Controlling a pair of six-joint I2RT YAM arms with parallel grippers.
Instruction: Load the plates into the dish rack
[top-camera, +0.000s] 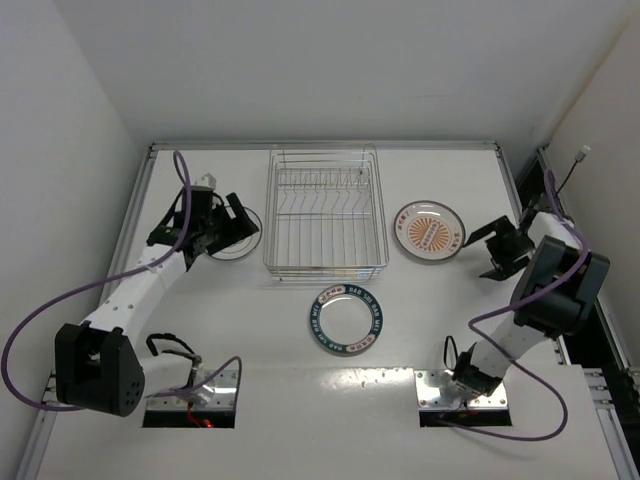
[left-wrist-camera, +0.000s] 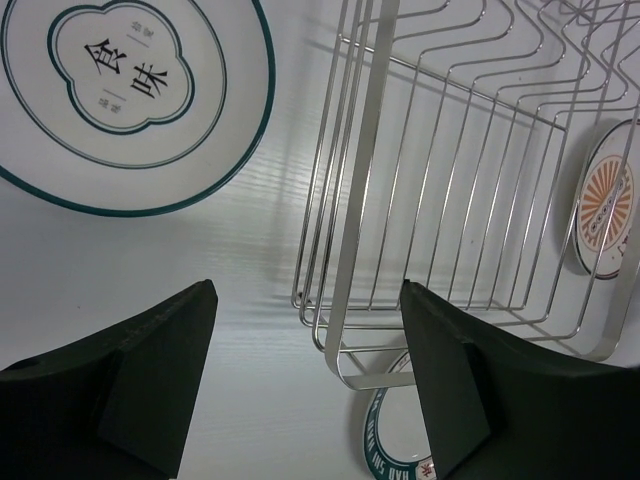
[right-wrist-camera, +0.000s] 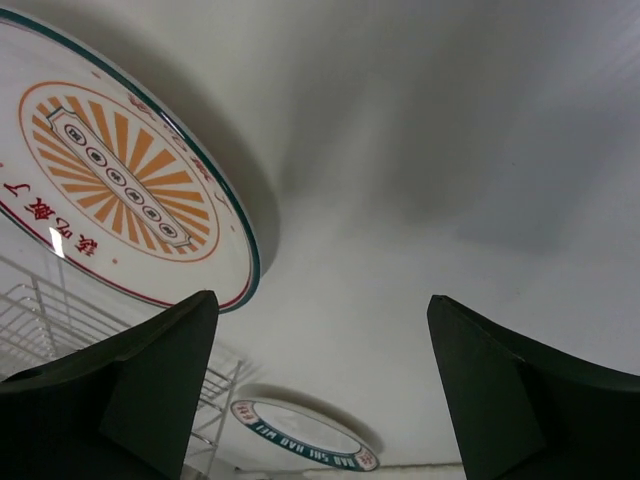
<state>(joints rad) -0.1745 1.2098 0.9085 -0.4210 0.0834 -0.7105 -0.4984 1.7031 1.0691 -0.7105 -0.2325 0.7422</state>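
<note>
Currently the dish rack (top-camera: 325, 210) holds nothing. The left pincer (top-camera: 236, 226) hangs released at the ringed plate (top-camera: 245, 247), the right pincer (top-camera: 480, 256) released beside the orange plate (top-camera: 428, 231), probably so each picks 1; the teal plate (top-camera: 347, 319) lies on the tabletop (top-camera: 430, 340) nearer.

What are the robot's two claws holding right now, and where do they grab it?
Nothing. The left gripper and the right gripper are both open and empty, with only bare space between the jaws.

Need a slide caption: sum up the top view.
Empty dish rack; ringed plate left, orange plate right, teal plate on the near side; both jaws open.
</note>
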